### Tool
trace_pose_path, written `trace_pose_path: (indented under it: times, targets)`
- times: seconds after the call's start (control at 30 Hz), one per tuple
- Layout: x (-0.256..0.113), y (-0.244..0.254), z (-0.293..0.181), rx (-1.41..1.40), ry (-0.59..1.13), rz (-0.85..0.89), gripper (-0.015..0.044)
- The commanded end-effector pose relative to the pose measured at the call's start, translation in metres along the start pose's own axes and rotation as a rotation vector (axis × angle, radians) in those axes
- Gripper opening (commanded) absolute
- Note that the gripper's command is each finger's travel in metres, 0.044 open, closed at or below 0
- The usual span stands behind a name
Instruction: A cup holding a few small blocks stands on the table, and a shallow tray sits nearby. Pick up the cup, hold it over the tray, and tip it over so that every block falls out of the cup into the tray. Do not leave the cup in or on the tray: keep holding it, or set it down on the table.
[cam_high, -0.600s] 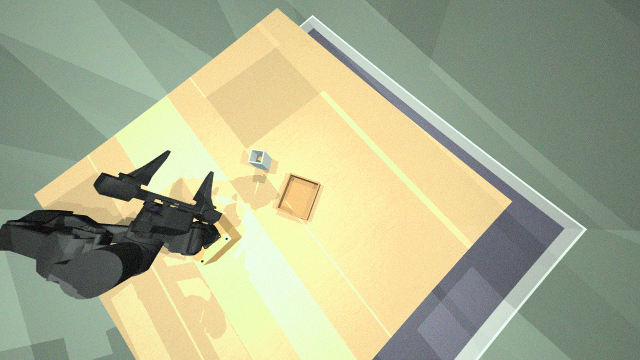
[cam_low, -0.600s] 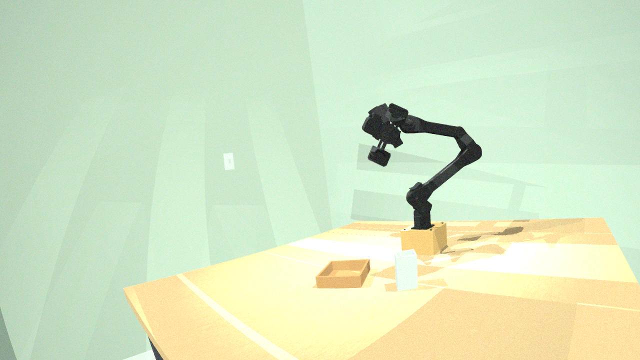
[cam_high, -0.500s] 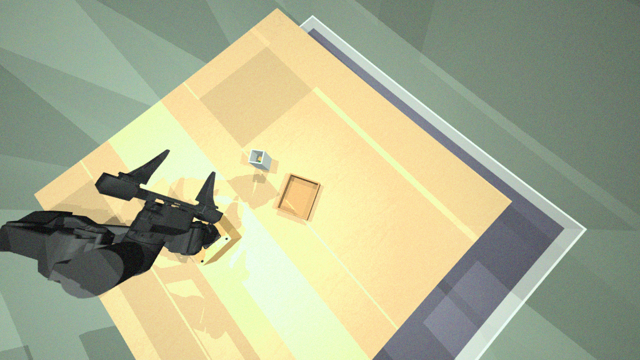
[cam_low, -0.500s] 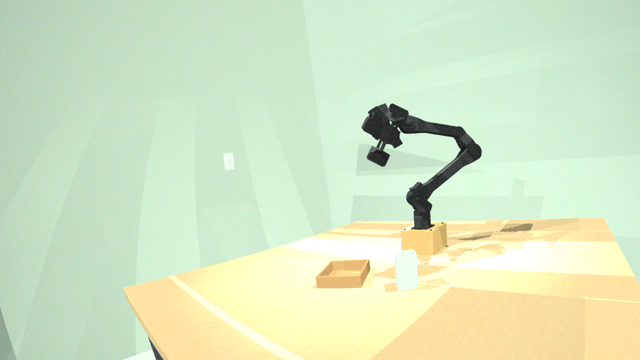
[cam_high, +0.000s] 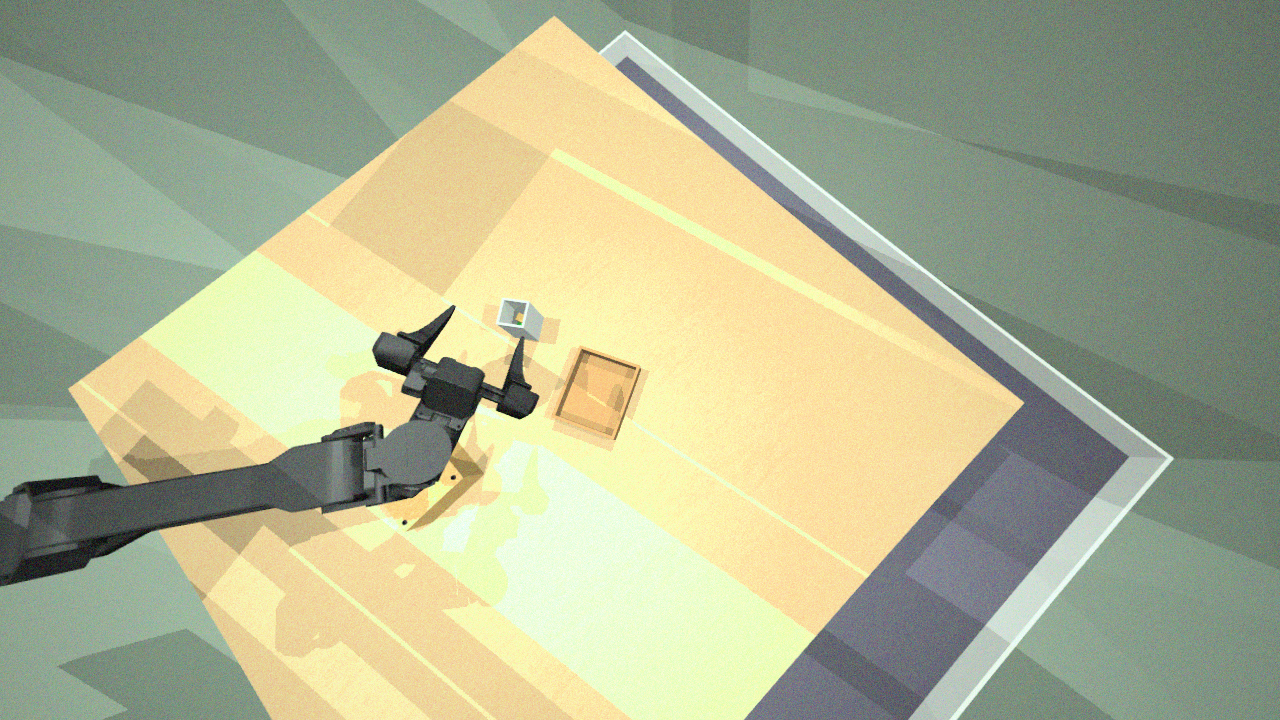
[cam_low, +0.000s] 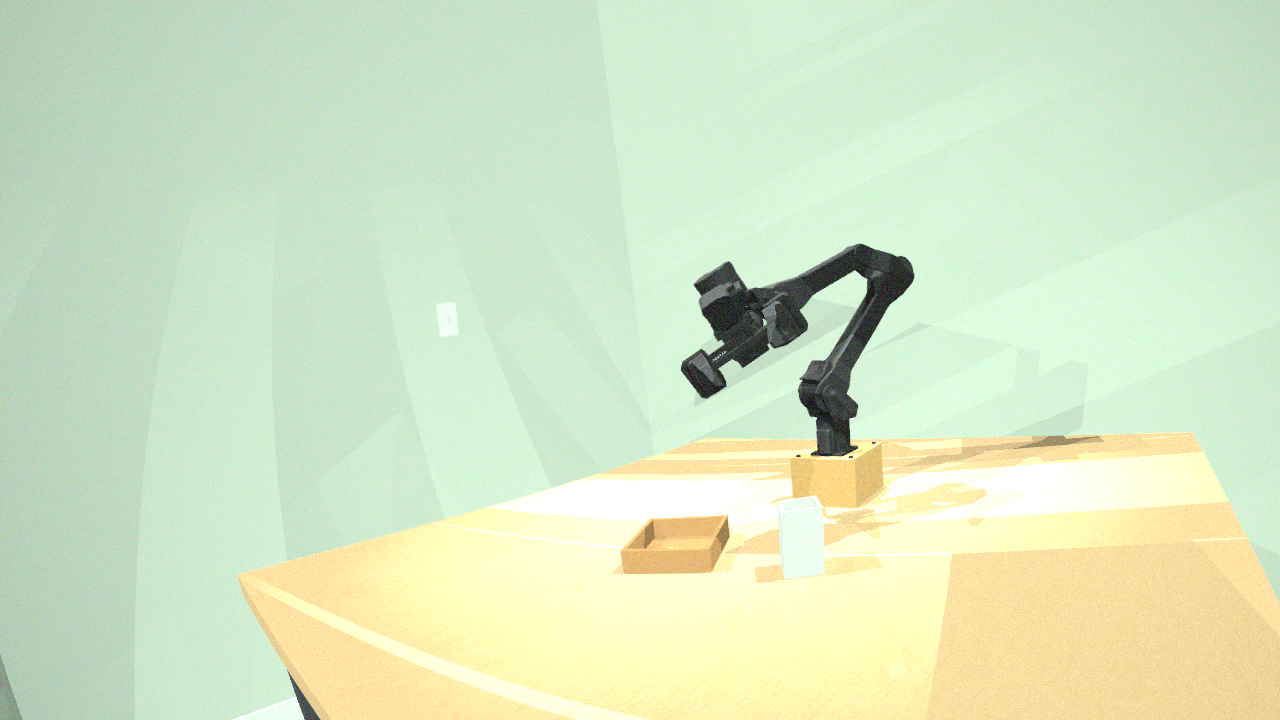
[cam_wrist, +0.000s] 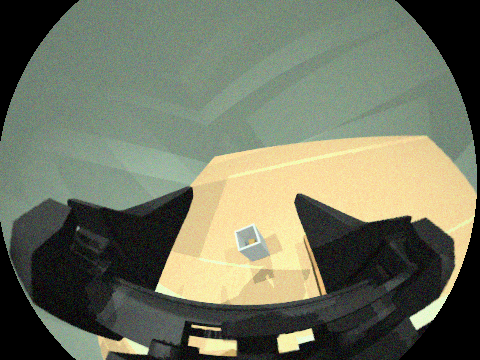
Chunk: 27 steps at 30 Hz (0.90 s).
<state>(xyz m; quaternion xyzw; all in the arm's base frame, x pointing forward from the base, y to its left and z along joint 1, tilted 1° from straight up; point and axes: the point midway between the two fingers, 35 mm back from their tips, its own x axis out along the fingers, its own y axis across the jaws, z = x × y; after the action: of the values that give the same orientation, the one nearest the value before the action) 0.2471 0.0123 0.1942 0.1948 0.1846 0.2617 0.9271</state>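
Hovering above the wood table (cam_high: 760, 295) (cam_low: 537, 617) (cam_wrist: 350, 175), the WidowX gripper (cam_high: 487, 324) (cam_wrist: 246, 195) is spreading its fingers wide w/ nothing btwn them; the white square cup (cam_high: 529, 322) (cam_low: 802, 539) (cam_wrist: 256, 248), blocks inside, is standing upright nr the tray (cam_high: 562, 385) (cam_low: 669, 561) (cam_wrist: 315, 267).

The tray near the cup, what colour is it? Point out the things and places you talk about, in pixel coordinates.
The tray (cam_high: 575, 425) (cam_low: 668, 562) is orange-brown, showing best in the exterior view.
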Motion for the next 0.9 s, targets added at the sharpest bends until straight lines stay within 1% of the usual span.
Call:
trace_pose_path:
  times: [0.0, 0.17, 0.3, 0.87]
  targets:
    - [0.021, -0.01, -0.033, -0.151, 0.059, 0.006, 0.044]
    - [0.043, -0.015, -0.079, -0.368, 0.137, 0.026, 0.044]
    - [0.052, -0.015, -0.112, -0.516, 0.188, 0.049, 0.044]
    - [0.06, -0.026, -0.125, -0.524, 0.191, 0.05, 0.044]
